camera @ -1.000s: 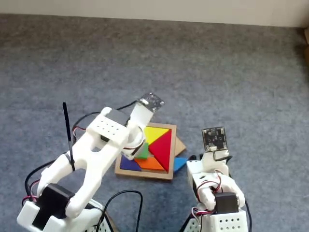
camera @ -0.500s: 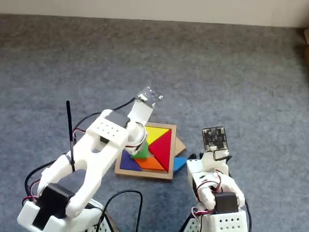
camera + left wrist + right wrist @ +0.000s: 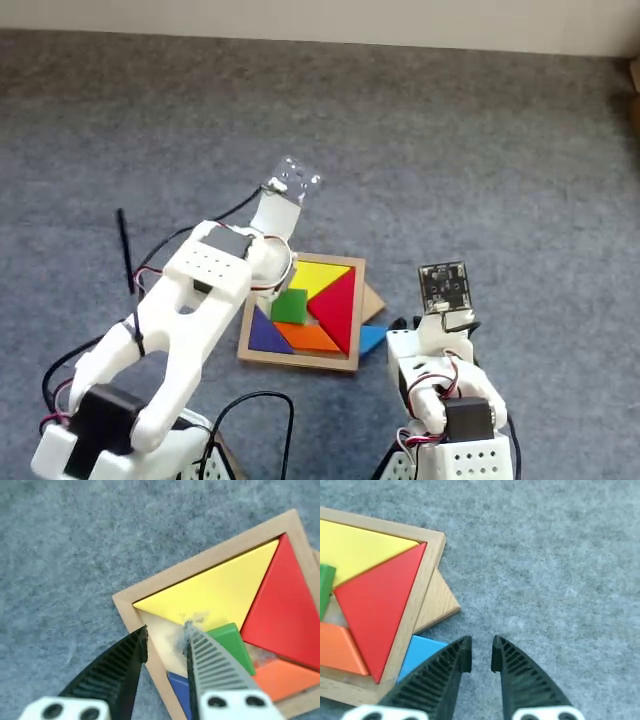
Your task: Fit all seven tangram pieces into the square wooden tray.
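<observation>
The left gripper [image 3: 166,632] is a little way open and holds nothing. Its black finger [image 3: 120,670] lies over a corner rim of the square wooden tray [image 3: 200,562], and its pale finger [image 3: 210,665] lies over bare tray floor. The green square [image 3: 234,639] sits just beside the pale finger, with the yellow triangle [image 3: 215,590] just beyond both fingertips. The red triangle [image 3: 280,600] and orange piece [image 3: 285,680] are farther off on that side, and the dark blue piece [image 3: 179,690] is partly under the pale finger. The right gripper [image 3: 480,655] is open only by a narrow gap and empty, above the grey carpet [image 3: 545,555]. A light blue piece [image 3: 420,652] lies outside the tray, just beside one of its fingers. A plain wooden piece [image 3: 437,602] juts from under the tray's edge, ahead of that finger.
</observation>
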`<action>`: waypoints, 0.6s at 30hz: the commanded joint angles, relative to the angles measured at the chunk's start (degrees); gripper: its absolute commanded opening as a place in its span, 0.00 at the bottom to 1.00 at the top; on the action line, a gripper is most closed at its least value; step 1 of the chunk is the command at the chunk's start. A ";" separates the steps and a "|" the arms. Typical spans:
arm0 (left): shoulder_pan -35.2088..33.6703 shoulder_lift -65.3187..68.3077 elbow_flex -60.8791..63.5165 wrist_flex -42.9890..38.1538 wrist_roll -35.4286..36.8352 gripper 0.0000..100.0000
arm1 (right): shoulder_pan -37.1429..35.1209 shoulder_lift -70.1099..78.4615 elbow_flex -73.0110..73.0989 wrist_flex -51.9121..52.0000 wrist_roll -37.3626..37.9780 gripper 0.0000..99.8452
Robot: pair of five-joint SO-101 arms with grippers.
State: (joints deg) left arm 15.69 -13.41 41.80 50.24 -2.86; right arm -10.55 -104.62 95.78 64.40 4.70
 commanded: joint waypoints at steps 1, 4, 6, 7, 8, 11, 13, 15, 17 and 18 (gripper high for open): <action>6.90 -5.32 -1.98 3.34 0.62 0.14 | 0.66 -0.57 5.58 -1.10 -0.26 0.08; 11.65 -6.20 -1.71 3.96 0.53 0.14 | 0.66 -0.57 5.58 -1.10 -0.26 0.08; 13.32 -5.23 -1.71 3.69 0.53 0.14 | 0.66 -0.57 5.58 -1.10 -0.26 0.08; 13.58 -4.26 -1.71 3.69 0.44 0.14 | 0.66 -0.57 5.58 -1.10 -0.26 0.08; 13.67 -3.03 -1.71 3.69 0.44 0.14 | 0.66 -0.57 5.58 -1.10 -0.26 0.08; 12.18 1.98 -2.24 3.34 0.44 0.14 | 0.66 -0.57 5.58 -1.10 -0.26 0.08; 9.89 4.79 -2.24 1.23 0.44 0.14 | 0.66 -0.57 5.58 -1.10 -0.26 0.08; 6.99 6.90 -2.33 0.18 0.44 0.14 | 0.66 -0.57 5.58 -1.10 -0.26 0.08; 4.18 6.99 -4.00 0.44 0.70 0.14 | 0.66 -0.57 5.58 -1.10 -0.26 0.08; 3.21 6.99 -4.70 0.44 0.79 0.14 | 0.66 -0.57 5.58 -1.10 -0.26 0.08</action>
State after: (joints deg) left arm 23.96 -6.99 40.75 51.56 -2.77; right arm -10.55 -104.62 95.78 64.40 4.70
